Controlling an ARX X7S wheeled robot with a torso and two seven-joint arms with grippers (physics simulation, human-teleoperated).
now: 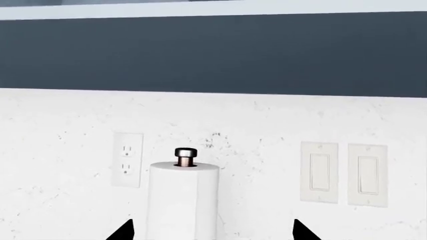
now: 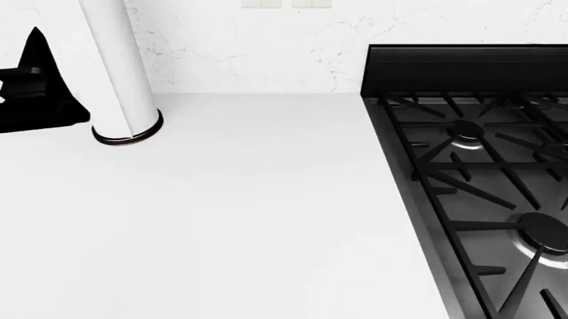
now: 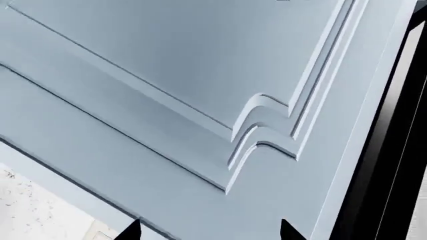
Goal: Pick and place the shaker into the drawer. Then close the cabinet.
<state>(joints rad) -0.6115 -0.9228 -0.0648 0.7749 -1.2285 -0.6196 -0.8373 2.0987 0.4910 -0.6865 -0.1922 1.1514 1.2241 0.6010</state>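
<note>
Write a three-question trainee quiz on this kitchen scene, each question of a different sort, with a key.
1. True or false: the paper towel roll stands upright on the countertop.
2. Multiple choice: what lies at the right of the head view? A) a sink B) a gas stove C) a fridge
3. Fill in: in the left wrist view, the wall plate beside the roll, on the side away from the two light switches, is a power ____.

Key: 1 true; 2 B; 3 outlet. The left gripper shows only two dark fingertips, apart.
</note>
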